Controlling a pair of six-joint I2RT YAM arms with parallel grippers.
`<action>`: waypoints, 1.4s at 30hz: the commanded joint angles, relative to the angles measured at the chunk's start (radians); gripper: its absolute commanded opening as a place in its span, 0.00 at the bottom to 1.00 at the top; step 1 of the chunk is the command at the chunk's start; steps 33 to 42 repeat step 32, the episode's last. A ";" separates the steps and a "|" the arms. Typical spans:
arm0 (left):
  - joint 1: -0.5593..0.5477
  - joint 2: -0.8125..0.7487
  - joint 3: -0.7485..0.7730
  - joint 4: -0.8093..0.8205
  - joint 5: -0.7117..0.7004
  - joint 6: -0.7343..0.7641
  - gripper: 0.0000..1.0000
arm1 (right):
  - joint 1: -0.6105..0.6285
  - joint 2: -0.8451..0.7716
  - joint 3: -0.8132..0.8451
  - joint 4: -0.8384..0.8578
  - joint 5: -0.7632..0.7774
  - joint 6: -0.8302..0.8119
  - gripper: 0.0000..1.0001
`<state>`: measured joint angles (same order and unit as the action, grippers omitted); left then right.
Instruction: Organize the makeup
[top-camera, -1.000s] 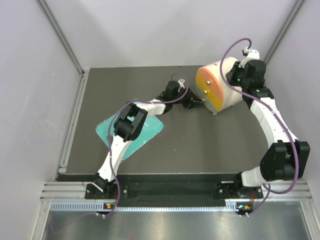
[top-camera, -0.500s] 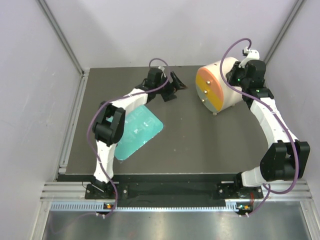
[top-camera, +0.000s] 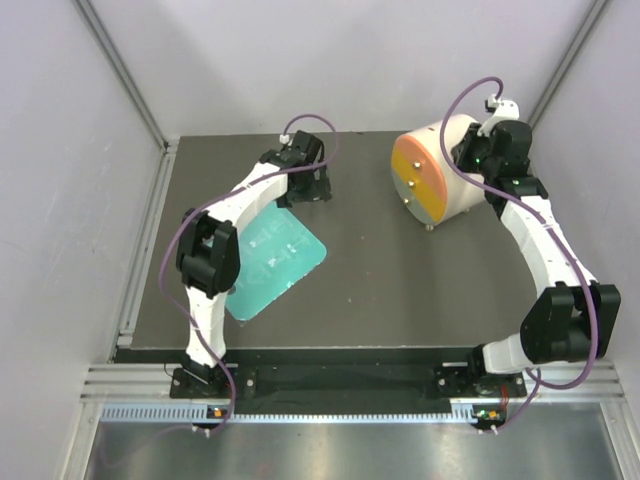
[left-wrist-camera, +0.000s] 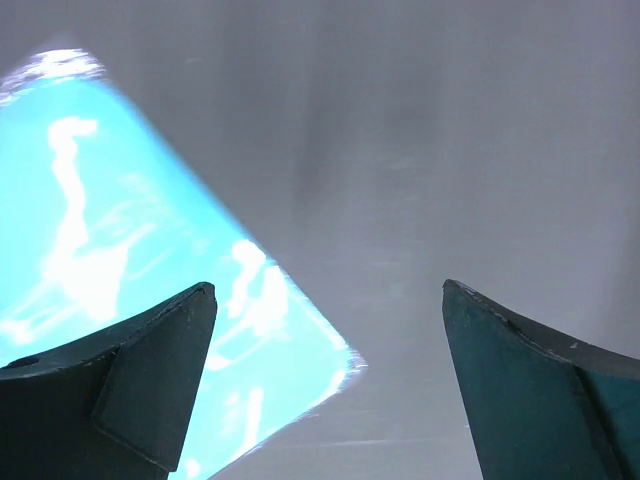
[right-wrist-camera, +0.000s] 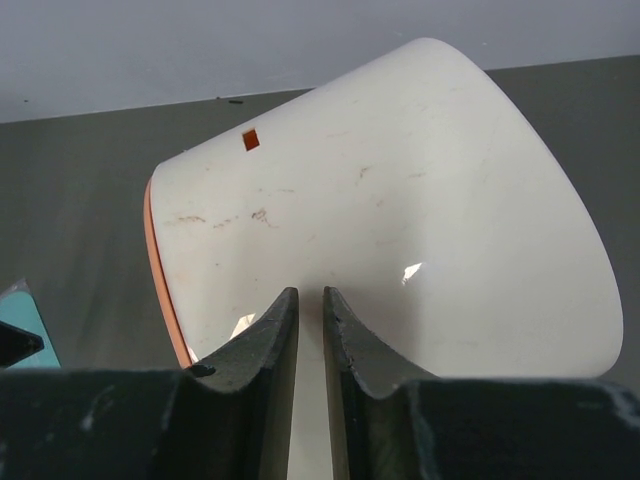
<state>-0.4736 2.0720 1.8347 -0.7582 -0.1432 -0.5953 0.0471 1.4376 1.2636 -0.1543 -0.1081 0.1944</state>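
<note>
No makeup shows in any view: no tubes, compact or palettes lie on the dark grey table (top-camera: 400, 290), and none rests on the flat teal plastic tray (top-camera: 275, 260), whose surface is bare. Wherever the pieces are, they are hidden, and the likeliest place is inside the white drum-shaped organiser (top-camera: 450, 170) with its orange-yellow drawer front (top-camera: 418, 182), which looks closed. Judged from that, the sorting is at or near its end, with nothing left out to collect. The left pincer (left-wrist-camera: 327, 290) hangs above the tray's far corner, jaws spread as wide as they go and holding nothing. The right pincer (right-wrist-camera: 310, 300) sits against the drum's curved white wall on the side away from the drawer, jaws drawn almost together with a thin slit between them and nothing seen in it. It seems to be steadying the drum. The next move calls for easing that arm off without rocking the drum, and bringing the left arm clear of the tray. No brand or lettering can be read. The drum carries only a small orange square mark (right-wrist-camera: 251, 139), and the tray's pale streaks are too blurred to make out.
</note>
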 joint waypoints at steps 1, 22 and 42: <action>0.009 -0.104 -0.046 -0.115 -0.157 0.052 0.99 | -0.003 0.004 -0.001 -0.191 -0.021 -0.013 0.20; 0.093 -0.251 -0.224 -0.075 -0.185 0.080 0.99 | 0.295 0.015 0.198 -0.231 -0.034 -0.091 0.59; 0.168 -0.329 -0.330 -0.026 -0.105 0.084 0.99 | 0.362 0.104 0.201 -0.272 -0.127 -0.124 0.81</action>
